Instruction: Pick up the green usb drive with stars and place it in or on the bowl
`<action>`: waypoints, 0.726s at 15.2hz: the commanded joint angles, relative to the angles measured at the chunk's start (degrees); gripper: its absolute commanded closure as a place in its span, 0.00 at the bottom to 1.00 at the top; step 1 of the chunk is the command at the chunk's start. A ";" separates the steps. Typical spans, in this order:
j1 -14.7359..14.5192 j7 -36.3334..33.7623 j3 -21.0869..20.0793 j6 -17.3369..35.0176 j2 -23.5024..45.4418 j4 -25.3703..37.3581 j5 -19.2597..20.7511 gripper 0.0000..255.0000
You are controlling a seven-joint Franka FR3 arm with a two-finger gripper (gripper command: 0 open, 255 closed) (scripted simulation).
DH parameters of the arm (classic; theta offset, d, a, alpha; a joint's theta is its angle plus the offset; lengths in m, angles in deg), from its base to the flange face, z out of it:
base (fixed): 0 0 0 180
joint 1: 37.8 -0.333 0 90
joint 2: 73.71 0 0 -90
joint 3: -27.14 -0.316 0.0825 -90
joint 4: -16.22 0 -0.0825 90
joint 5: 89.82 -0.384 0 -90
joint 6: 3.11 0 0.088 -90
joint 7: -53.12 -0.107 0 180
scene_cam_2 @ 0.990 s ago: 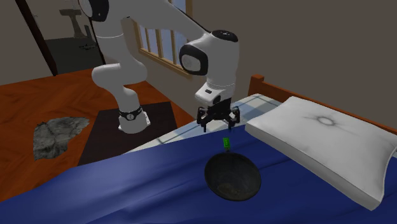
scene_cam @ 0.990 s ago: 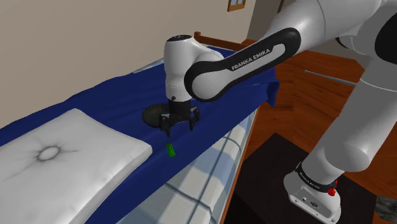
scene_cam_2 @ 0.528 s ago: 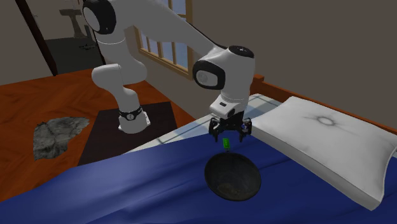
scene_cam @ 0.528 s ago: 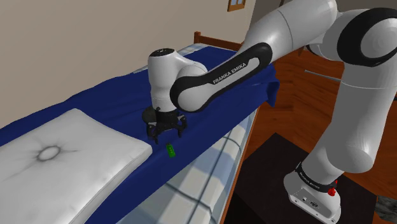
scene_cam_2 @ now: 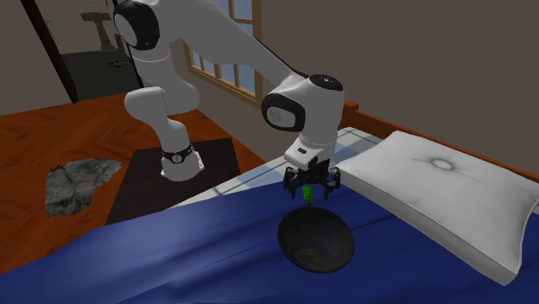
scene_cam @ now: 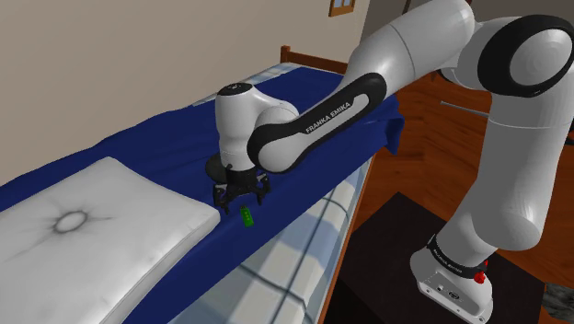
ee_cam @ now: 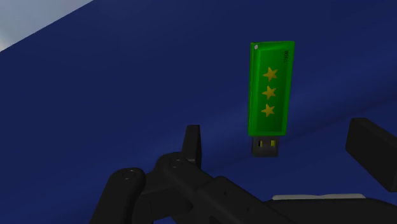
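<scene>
**Gripper** [ee_cam: 280, 137]: all black, on the white Franka arm [scene_cam: 322, 115]. It is poised low over the bed and points down. The fingers [ee_cam: 192, 141] stand well apart and clasp nothing. One of them runs off the wrist view's edge, so part of it is cut off.

**USB drive** [ee_cam: 270, 89]: green, with three yellow stars in a row along its body. Its dark connector is bare at the end toward the gripper. It lies flat on the blue blanket [scene_cam_2: 173, 259], just below the spread fingers, and neither finger touches it. A faint marking near its far end is too small to read. In the second exterior view the gripper covers most of it, leaving a green sliver.

**Pillow** [scene_cam_2: 440, 190]: white, with a tufted centre, near the drive. It runs off the shoulder view's left edge.

**Bowl** [scene_cam_2: 315, 242]: dark and round, on the blanket just beside the drive, on the side away from the arm's base. In the shoulder view the wrist hides nearly all of it, and a dark edge shows.

**Bed** [scene_cam: 308, 244]: checked blue-and-white side below the blanket. The wooden end board [scene_cam: 296, 57] is partly behind the arm.

**Stand** [scene_cam: 391, 239]: a black box, its lower part out of frame.

**Floor** [scene_cam_2: 69, 129]: reddish wood, with a grey rumpled rug [scene_cam_2: 78, 186].

**Window** [scene_cam_2: 220, 60]: behind the arm and largely hidden by it.
</scene>
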 commanded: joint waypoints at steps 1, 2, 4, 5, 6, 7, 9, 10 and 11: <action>-0.01 -0.02 0.00 0.04 0.01 -0.03 0.01 0.00; -0.01 -0.02 0.00 0.04 0.01 -0.03 0.01 0.00; -0.01 -0.01 0.00 0.03 0.01 -0.02 0.01 0.00; -0.01 -0.01 0.00 0.03 0.01 -0.02 0.01 1.00; -0.01 -0.01 0.00 0.03 0.01 -0.02 0.01 1.00; -0.01 -0.01 0.00 0.03 0.01 -0.02 0.01 1.00; 0.00 0.03 0.04 -0.01 0.11 0.11 0.06 1.00; -0.03 0.02 0.05 -0.11 0.16 0.26 0.07 1.00; -0.05 0.01 0.06 -0.14 0.21 0.32 0.09 1.00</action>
